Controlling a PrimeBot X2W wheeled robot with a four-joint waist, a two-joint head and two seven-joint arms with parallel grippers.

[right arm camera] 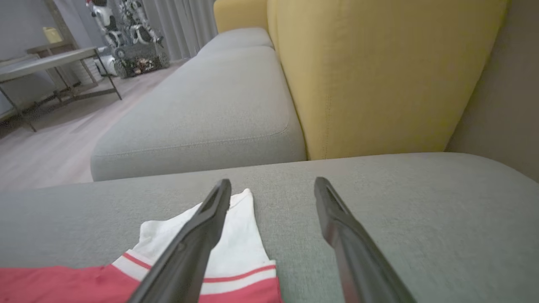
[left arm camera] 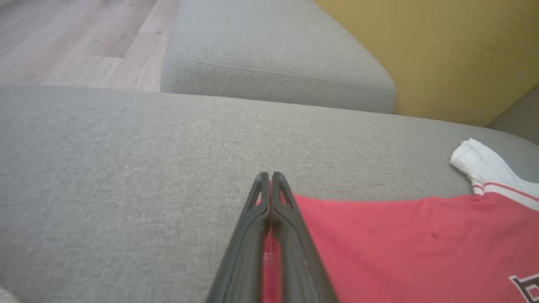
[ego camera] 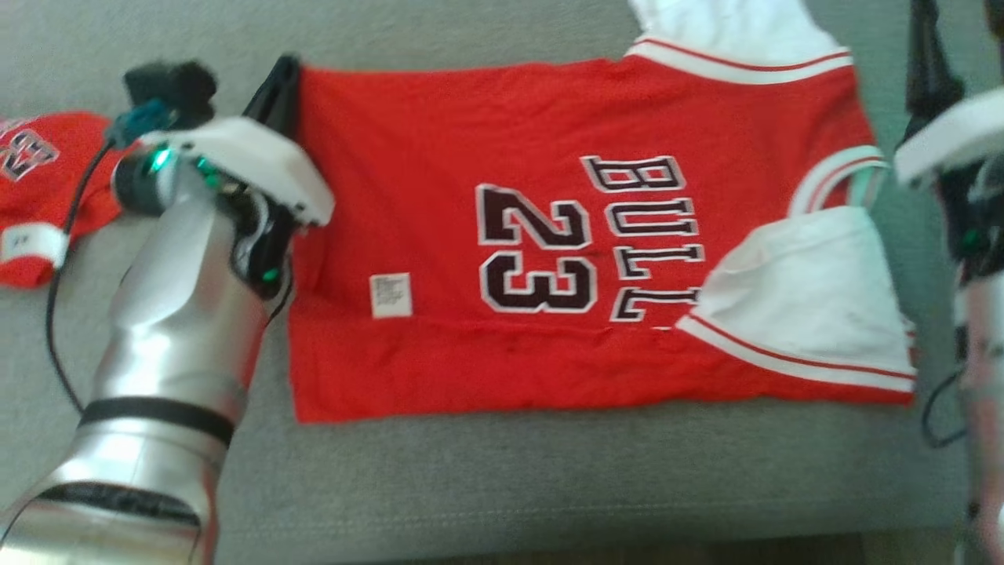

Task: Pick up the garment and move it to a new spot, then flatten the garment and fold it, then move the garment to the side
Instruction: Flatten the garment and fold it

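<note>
At the far left a second red garment (ego camera: pixel 39 196) lies bunched on the sofa, with your left arm's black cable (ego camera: pixel 59 259) looping just beside it. A wide swing could hook that loop and drag the pile.

Your left claw (left arm camera: pixel 269 176) is pinched shut on the far hem corner of the Bulls jersey (ego camera: pixel 439 157), and a sliver of red shows between the fingers. The jersey lies spread flat across the grey seat cushion (ego camera: pixel 549 486), hem to your left and shoulders to your right. The bite is narrow and sits right at the edge. My guess is that it may hold one layer only, so a lift could peel front from back. A quick pull could also slide the smooth knit out entirely.

The cloth looks thin and limp, with a soft crease low across the body and a small white label (ego camera: pixel 391 295) near the hem. The black "23" and lettering look like stiffer appliqué that will resist a sharp fold. The near white sleeve (ego camera: pixel 808 306) is flopped over the end of the lettering and could fall open as you move.

Your right claw (right arm camera: pixel 273 185) stands wide open and holds nothing. One finger is near the far white sleeve (right arm camera: pixel 240 244), but clear of it. Lifting from the left alone would drag the shoulders over the coarse weave and rumple them. The yellow backrest (right arm camera: pixel 379 75) stands close behind.
</note>
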